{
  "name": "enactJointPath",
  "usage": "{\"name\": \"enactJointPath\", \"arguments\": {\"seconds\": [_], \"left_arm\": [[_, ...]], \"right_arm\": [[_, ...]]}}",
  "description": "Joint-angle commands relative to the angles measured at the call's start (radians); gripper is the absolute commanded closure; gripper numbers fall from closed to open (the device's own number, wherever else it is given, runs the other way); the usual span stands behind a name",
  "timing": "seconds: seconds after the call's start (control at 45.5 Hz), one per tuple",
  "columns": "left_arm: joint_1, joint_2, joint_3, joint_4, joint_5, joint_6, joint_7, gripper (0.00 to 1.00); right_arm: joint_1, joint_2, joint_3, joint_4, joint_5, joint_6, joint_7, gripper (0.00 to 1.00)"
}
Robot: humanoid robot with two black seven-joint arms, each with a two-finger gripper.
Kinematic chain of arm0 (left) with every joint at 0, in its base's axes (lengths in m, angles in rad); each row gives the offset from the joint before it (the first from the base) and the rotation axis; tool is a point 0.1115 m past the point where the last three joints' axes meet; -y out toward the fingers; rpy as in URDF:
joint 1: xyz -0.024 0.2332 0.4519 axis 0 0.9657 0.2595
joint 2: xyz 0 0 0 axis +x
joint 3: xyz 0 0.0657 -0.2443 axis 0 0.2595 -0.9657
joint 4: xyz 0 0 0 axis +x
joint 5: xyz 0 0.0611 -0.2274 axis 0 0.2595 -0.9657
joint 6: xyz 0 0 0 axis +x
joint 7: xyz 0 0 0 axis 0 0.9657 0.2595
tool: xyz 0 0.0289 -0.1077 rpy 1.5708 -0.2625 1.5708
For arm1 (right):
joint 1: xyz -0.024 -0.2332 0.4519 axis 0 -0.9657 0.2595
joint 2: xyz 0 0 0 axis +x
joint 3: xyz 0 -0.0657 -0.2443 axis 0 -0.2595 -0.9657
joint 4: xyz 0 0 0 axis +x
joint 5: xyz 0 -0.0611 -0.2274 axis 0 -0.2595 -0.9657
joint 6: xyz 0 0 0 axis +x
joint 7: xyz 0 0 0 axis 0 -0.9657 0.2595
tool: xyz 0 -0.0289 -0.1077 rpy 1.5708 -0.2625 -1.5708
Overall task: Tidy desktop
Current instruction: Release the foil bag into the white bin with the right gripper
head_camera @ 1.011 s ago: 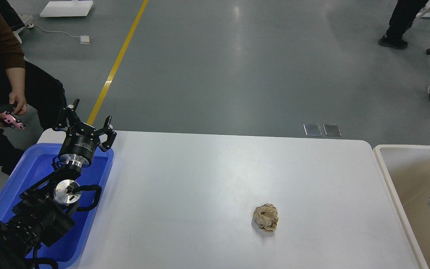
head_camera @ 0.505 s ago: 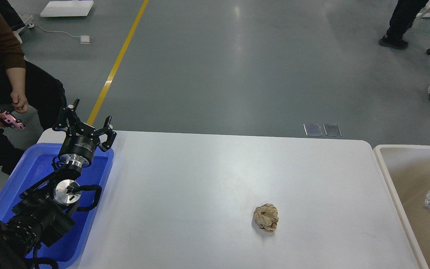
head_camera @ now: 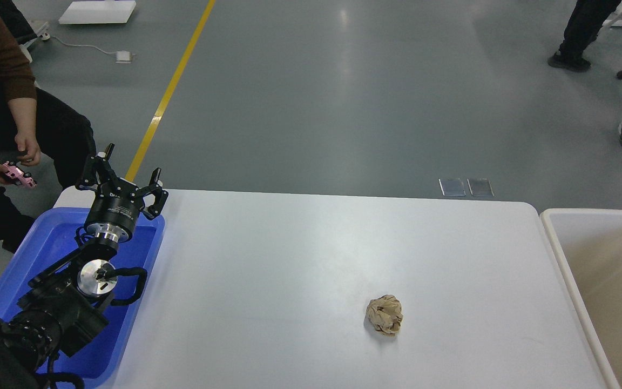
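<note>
The white bench (head_camera: 300,270) fills the middle of the room in front of the robot, wide and matte with rounded corners, and nearly everything else sits in relation to it. On its top, toward the near right part, lies a single crumpled ball of brown paper (head_camera: 384,314), alone and well apart from both containers.

At the bench's left end rests a blue tray (head_camera: 25,265), its right rim lying over the bench edge. The robot's left arm comes up over that tray, and its left pincer (head_camera: 123,178) hangs above the tray's far corner, right at the bench's far left corner. The two black fingers are spread wide with nothing between them, so the pincer is released and empty. The right pincer does not show anywhere.

Just off the bench's right end stands a cream tub (head_camera: 554,237), its rim close beside the bench edge; the part of its inside that shows is bare.

Beyond the bench's far edge, two small grey plates (head_camera: 466,187) lie flat on the grey floor, and a yellow line (head_camera: 168,94) runs away across the floor from near the bench's far left corner. Left of the bench sits a person in a brown sleeve (head_camera: 3,54), holding a small pink device (head_camera: 13,175).
</note>
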Motion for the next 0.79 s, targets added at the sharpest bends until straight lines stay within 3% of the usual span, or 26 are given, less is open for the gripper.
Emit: {"name": "enactJointPath", "arguments": {"seconds": [0.0,0.088,0.286,0.637,0.769], "left_arm": [[0.0,0.0,0.001,0.0,0.0,0.0,0.0,0.0],[0.0,0.0,0.001,0.0,0.0,0.0,0.0,0.0],[0.0,0.0,0.0,0.0,0.0,0.0,0.001,0.0],[0.0,0.0,0.0,0.0,0.0,0.001,0.0,0.0],[0.0,0.0,0.0,0.0,0.0,0.001,0.0,0.0]], "right_arm": [[0.052,-0.186,0.368,0.239,-0.01,0.01,0.0,0.0],[0.049,-0.224,0.549,0.363,0.002,0.008,0.001,0.0],[0.042,-0.201,0.924,0.474,0.002,0.012,0.008,0.0],[0.006,-0.174,1.099,0.827,0.003,0.008,0.006,0.0],[0.005,-0.125,1.136,0.896,0.003,0.005,0.005,0.0]]}}
